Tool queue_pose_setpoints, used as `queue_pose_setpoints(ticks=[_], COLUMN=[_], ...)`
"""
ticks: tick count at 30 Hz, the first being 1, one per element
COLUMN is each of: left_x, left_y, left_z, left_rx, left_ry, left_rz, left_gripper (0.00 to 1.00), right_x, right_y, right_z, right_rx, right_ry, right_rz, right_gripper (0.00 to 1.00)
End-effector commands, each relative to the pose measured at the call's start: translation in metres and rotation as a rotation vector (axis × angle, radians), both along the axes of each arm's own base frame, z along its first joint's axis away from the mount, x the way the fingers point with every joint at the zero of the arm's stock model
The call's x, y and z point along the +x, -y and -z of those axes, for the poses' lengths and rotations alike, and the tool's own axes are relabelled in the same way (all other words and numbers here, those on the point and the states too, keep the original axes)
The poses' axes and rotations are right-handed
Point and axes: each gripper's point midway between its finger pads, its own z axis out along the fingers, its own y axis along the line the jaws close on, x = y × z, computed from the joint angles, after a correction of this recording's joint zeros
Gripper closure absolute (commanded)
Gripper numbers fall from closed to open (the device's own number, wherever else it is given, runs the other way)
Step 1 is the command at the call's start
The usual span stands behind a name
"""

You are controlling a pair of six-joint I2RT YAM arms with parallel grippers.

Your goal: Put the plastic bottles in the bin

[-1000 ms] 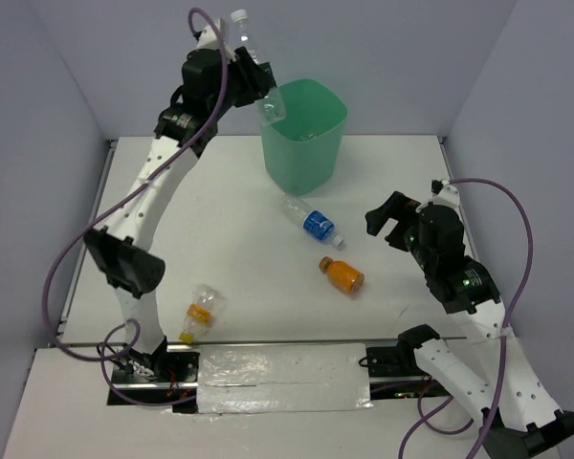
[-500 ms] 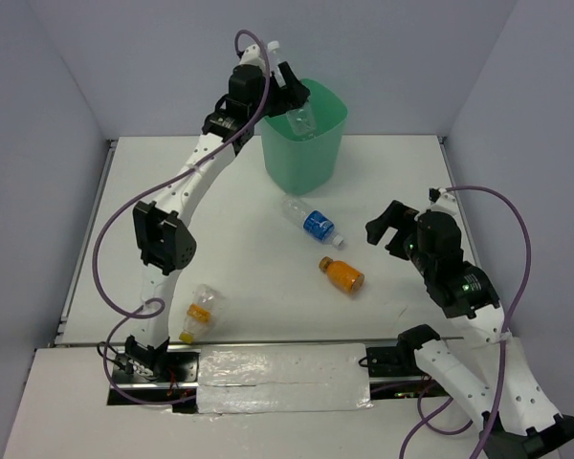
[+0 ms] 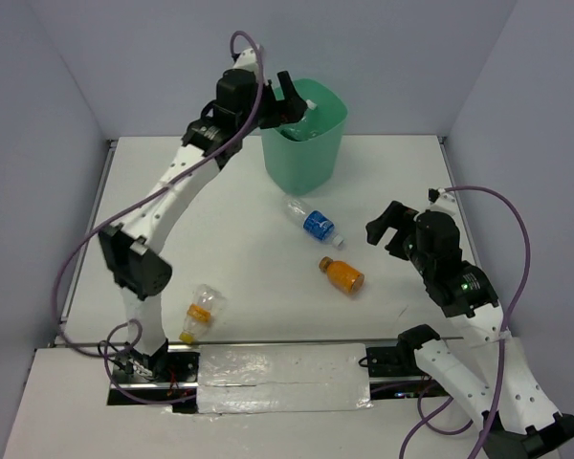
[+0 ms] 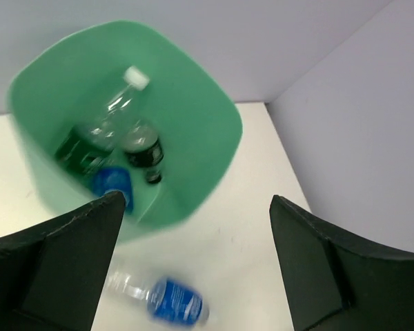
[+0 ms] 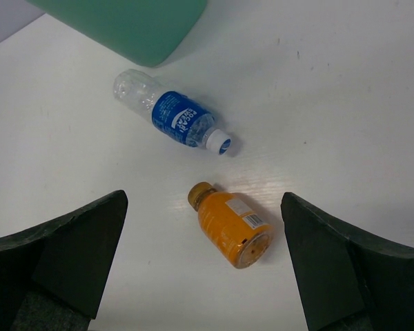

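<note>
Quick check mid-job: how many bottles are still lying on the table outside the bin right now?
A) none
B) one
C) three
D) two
C: the blue-label bottle, the short orange bottle and the orange-yellow-label bottle all lie on the table, outside the bin.

The bin (image 3: 306,153) stands upper centre, bottles (image 4: 107,124) inside; on the table (image 3: 230,229) just below it lies one bottle (image 3: 313,223), another bottle (image 3: 342,274) lower right of that, a third bottle (image 3: 199,311) far lower left
</note>
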Motion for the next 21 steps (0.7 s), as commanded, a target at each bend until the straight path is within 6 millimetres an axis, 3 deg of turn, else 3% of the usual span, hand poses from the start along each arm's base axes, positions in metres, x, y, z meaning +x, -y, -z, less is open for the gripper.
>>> queue_pose_setpoints(ticks=[1,2,3,4,5,6,7,8,9,10,12,13,16,21], left_x=[-0.067,-0.071,-0.081,-0.104,-0.114,-0.133,-0.145,-0.161,-0.178,-0.194,-0.224,-0.239,-0.274,-0.312], left_y=[-0.053,-0.063,-0.074,-0.091,-0.101,-0.118,-0.125,-0.136,-0.146,-0.155,-0.168,-0.176,-0.202,-0.206], left_z=[-0.069,-0.029,-0.014,-0.022,0.03,0.03,0.044,0.093,0.098,0.134,0.16,0.186,0.221,0.249], left_rx=[0.042,0.11,0.152,0.153,0.228,0.227,0.244,0.312,0.299,0.336,0.335,0.368,0.409,0.383], left_ry=[0.096,0.017,-0.01,0.003,-0.095,-0.095,-0.124,-0.228,-0.249,-0.328,-0.421,-0.486,-0.609,-0.761], left_rz=[-0.071,-0.106,-0.122,-0.143,-0.157,-0.186,-0.192,-0.194,-0.208,-0.212,-0.231,-0.239,-0.31,-0.315], left_gripper=[0.01,0.01,0.01,0.01,0.01,0.01,0.01,0.01,0.01,0.01,0.01,0.01,0.01,0.01], right_x=[0.006,0.007,0.01,0.011,0.012,0.015,0.016,0.017,0.019,0.02,0.023,0.023,0.025,0.028], right_y=[-0.001,-0.001,-0.002,-0.004,-0.005,-0.007,-0.009,-0.01,-0.013,-0.015,-0.015,-0.016,-0.019,-0.024], right_z=[-0.01,-0.008,-0.009,-0.006,-0.003,-0.004,-0.003,-0.002,-0.002,-0.002,-0.003,-0.003,-0.001,0.003], right_rx=[-0.004,-0.005,-0.002,-0.001,-0.002,0.002,0.006,0.008,0.01,0.013,0.017,0.019,0.021,0.036], right_ry=[0.043,0.04,0.045,0.04,0.032,0.039,0.033,0.031,0.027,0.028,0.03,0.03,0.025,0.011], right_rz=[0.005,0.005,0.002,-0.004,-0.006,-0.011,-0.017,-0.02,-0.027,-0.034,-0.033,-0.035,-0.04,-0.055], right_gripper=[0.0,0.0,0.0,0.0,0.0,0.0,0.0,0.0,0.0,0.0,0.0,0.0,0.0,0.0])
